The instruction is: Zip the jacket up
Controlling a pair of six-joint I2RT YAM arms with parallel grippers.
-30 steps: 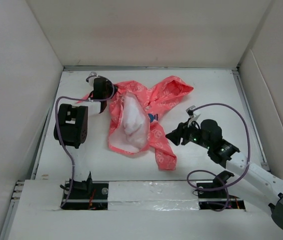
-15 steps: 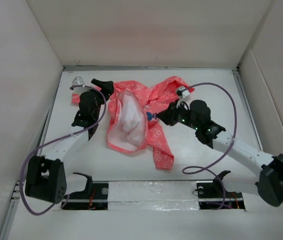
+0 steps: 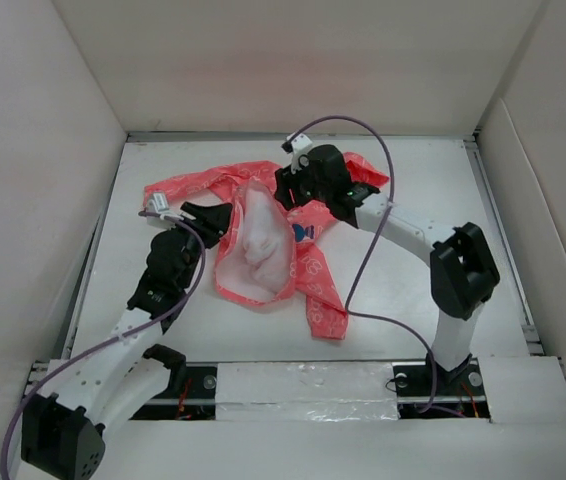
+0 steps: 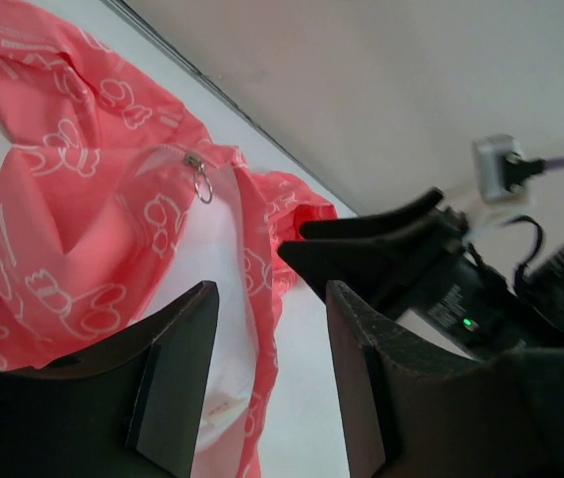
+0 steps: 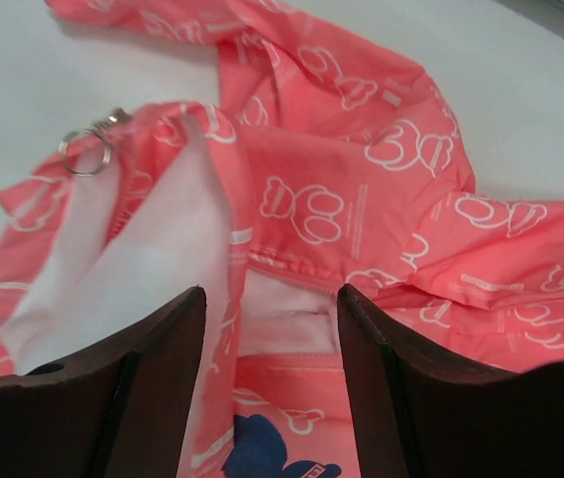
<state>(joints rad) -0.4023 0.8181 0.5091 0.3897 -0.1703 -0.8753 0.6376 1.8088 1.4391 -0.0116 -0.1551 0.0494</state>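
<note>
On the white table (image 3: 413,300) the jacket (image 3: 313,270) lies crumpled and spread open around the middle, its coral fabric reaching toward the wall at 12 o'clock, with the pale lining (image 3: 263,240) turned up.

The left gripper (image 3: 213,218) sits at the jacket's 9 o'clock edge, so the garment spreads away from it toward 3 o'clock. In the left wrist view the left gripper (image 4: 267,299) stands partly open with nothing between its jaws. The coral fabric lies past the fingertips, and the zipper pull ring (image 4: 200,181) shows at 11 o'clock from the gap.

The right gripper (image 3: 285,190) hangs over the jacket's 12 o'clock part, with the lining and the small dark tag (image 3: 303,232) at its 6 o'clock. In the right wrist view the right gripper (image 5: 270,299) is partly open and holds nothing. Printed fabric and a fold of lining fill the space between the jaws, though whether the fingers touch it cannot be told. The zipper pull ring (image 5: 85,151) lies at 10 o'clock, apart from the fingers.
</note>
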